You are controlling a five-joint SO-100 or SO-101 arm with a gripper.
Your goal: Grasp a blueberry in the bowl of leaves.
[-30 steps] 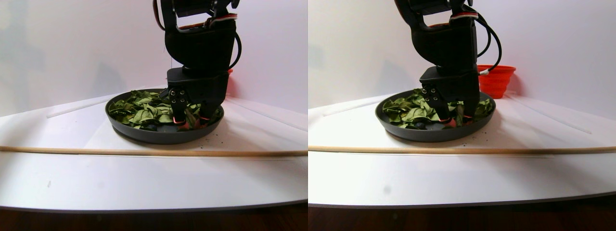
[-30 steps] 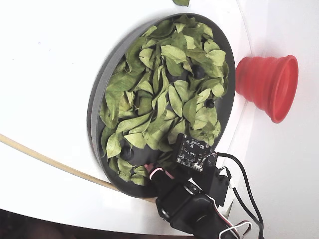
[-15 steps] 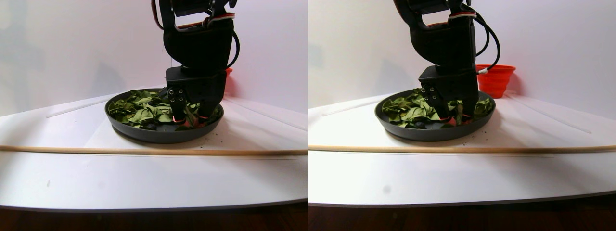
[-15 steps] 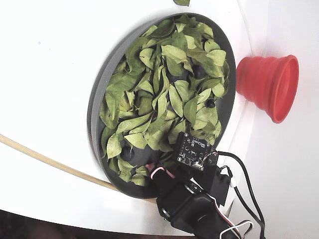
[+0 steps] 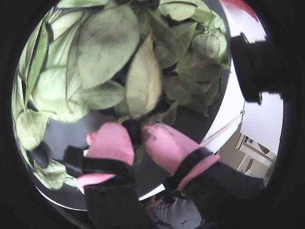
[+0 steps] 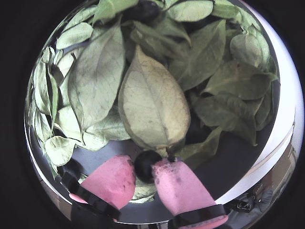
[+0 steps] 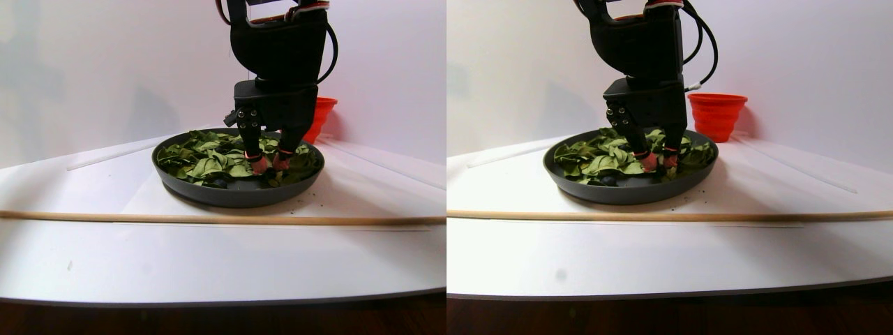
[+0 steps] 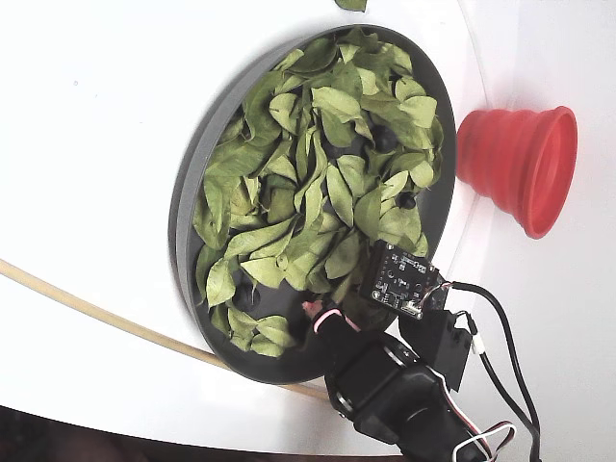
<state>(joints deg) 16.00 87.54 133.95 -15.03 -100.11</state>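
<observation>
Gripper: the gripper (image 6: 147, 168) sits at the bottom centre of both wrist views, its two pink-padded fingers (image 5: 112, 143) pointing up the frame into the bowl.
Grip: the fingers are closed on a dark round blueberry (image 6: 147, 164), which is pinched between the pink tips and touches both in a wrist view; in the other wrist view it shows as a dark shape (image 5: 132, 130) between the same tips.
Berry place: lower centre of the wrist frames, at the tip of a large pale leaf (image 6: 153, 102) that lies just above it.
Leaves: the leaves (image 8: 318, 183) cover most of the dish, light to dark green, overlapping and slightly curled.
Bowl: the bowl (image 8: 189, 207) is dark grey and shallow; bare floor shows around the fingers in the lower part of the wrist views.
Other berries: more dark berries (image 8: 382, 137) lie among the leaves toward the upper right of the fixed view.
Surroundings: a red cup (image 8: 520, 164) lies outside the bowl at the right of the fixed view; a wooden stick (image 7: 223, 218) crosses the white table (image 7: 139, 258) in front of the bowl in the stereo pair.
</observation>
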